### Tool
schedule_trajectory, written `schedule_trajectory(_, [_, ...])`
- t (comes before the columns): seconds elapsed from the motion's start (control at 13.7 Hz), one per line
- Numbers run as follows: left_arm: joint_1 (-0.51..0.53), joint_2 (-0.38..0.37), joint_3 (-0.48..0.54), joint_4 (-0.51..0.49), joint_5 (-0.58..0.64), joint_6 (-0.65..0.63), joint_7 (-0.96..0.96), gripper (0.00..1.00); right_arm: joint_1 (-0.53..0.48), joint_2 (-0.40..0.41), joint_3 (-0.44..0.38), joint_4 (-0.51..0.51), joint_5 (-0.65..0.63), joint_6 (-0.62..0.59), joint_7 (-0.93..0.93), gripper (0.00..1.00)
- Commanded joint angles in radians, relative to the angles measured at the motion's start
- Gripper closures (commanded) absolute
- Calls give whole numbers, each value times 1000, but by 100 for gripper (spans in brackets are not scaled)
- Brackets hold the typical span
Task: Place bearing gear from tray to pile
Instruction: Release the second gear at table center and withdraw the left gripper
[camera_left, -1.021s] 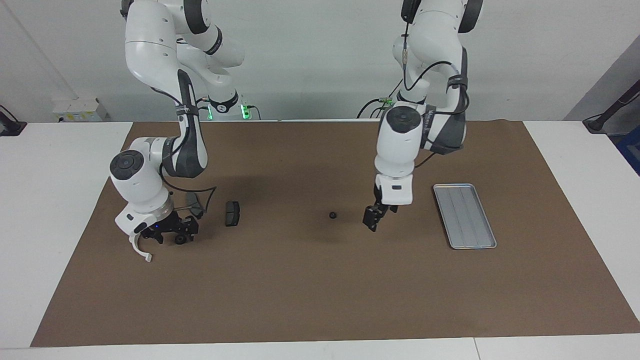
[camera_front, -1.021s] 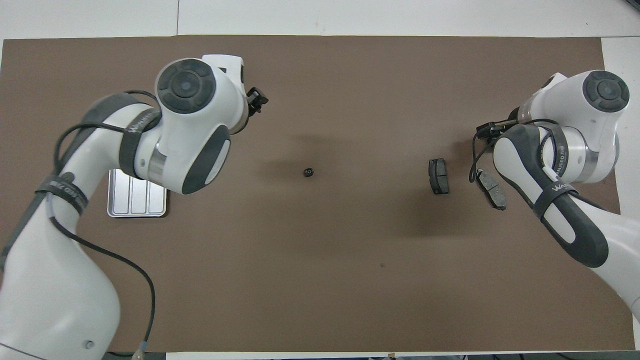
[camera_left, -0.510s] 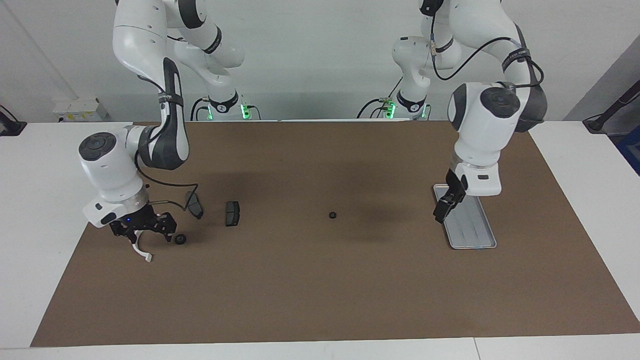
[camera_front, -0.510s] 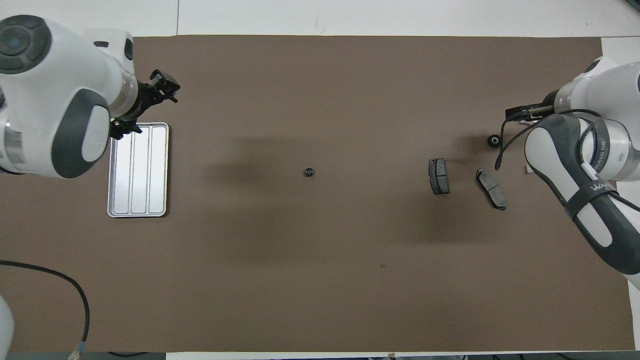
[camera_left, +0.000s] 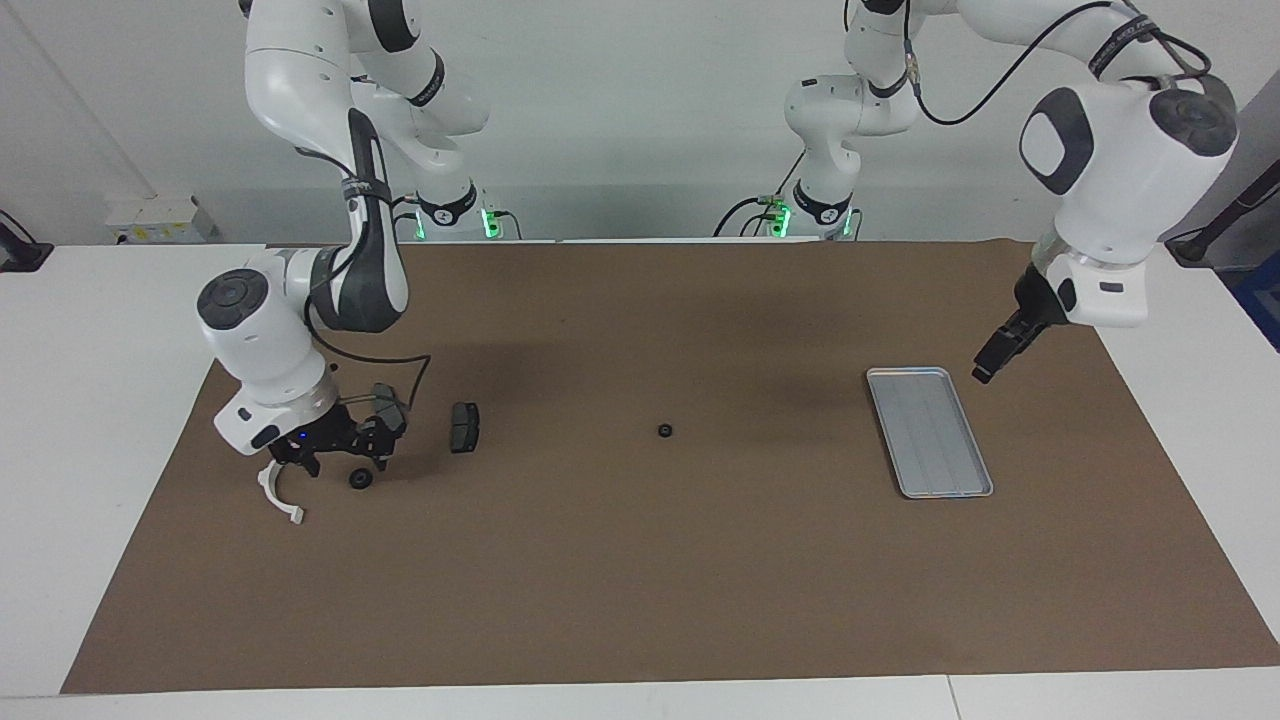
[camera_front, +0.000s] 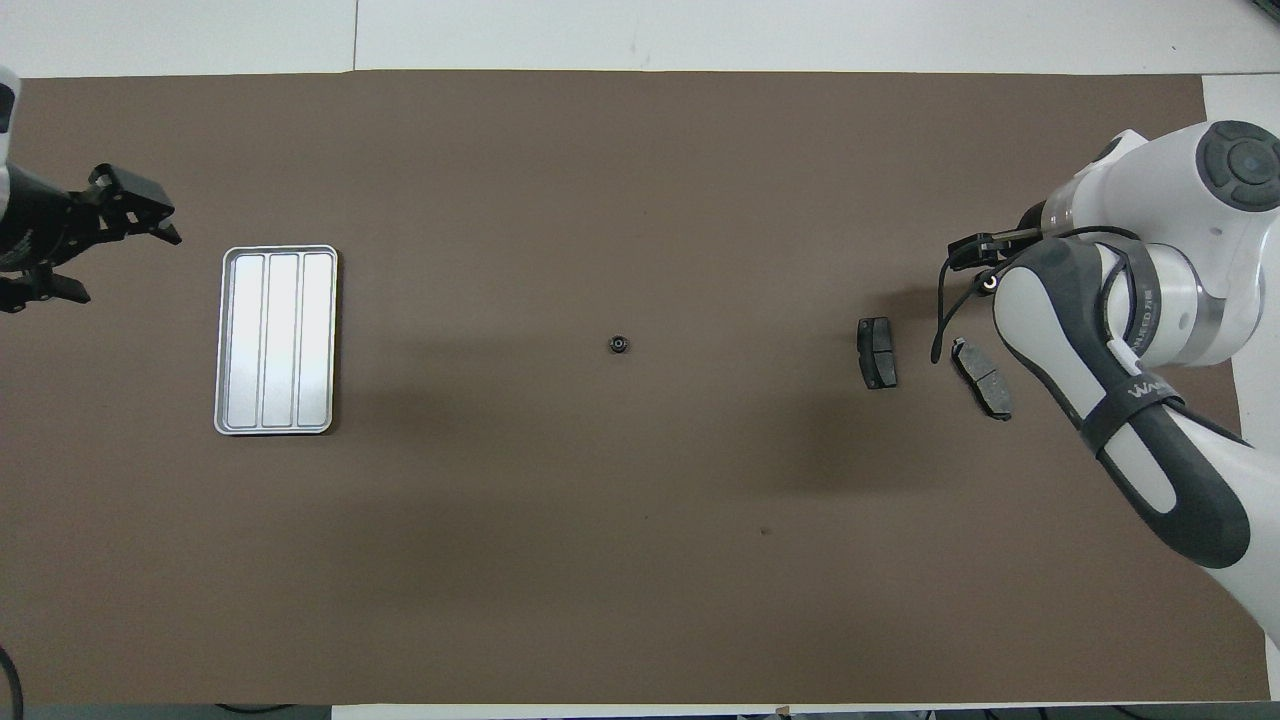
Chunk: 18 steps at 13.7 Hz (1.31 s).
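The silver tray (camera_left: 929, 431) (camera_front: 276, 340) lies bare toward the left arm's end of the mat. At the right arm's end is the pile: a white curved bracket (camera_left: 280, 495), two dark brake pads (camera_left: 464, 427) (camera_front: 982, 377), and a dark round bearing gear (camera_left: 359, 479) on the mat between the bracket and the pads. My right gripper (camera_left: 340, 457) hangs low and open just over the pile, beside the gear and holding nothing. Raised and open, my left gripper (camera_left: 988, 362) (camera_front: 125, 265) is empty over the mat, past the tray toward its own end.
A small black ring-shaped part (camera_left: 664, 431) (camera_front: 619, 345) lies alone in the middle of the brown mat (camera_left: 640, 600). White table shows around the mat's edges.
My left arm swung from the middle of the mat over the tray and out past it, rising. The right gripper shifted off the gear toward the table's end, then back beside it.
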<state>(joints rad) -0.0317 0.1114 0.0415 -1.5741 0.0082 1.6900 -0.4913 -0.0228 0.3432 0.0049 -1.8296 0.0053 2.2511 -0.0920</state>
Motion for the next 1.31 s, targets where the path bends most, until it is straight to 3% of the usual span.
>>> schedule_trajectory(0.0, [13, -56, 12, -14, -14, -70, 92, 0, -14, -72, 9, -42, 19, -33, -9, 0])
schedule_trajectory(0.29, [21, -85, 15, -21, -14, -121, 160, 0, 21, -110, 10, -37, 12, -85, -2, 0])
schedule_trajectory(0.58, [30, -108, 12, -46, -17, -179, 181, 0, 59, -128, 10, 48, 12, -175, 64, 0])
schedule_trajectory(1.02, [30, -153, 14, -122, -17, -147, 281, 0, 63, -250, 10, 82, 10, -363, 113, 0])
schedule_trajectory(1.24, [32, -153, 14, -122, -17, -136, 281, 0, 173, -242, 24, 81, 24, -343, 236, 0])
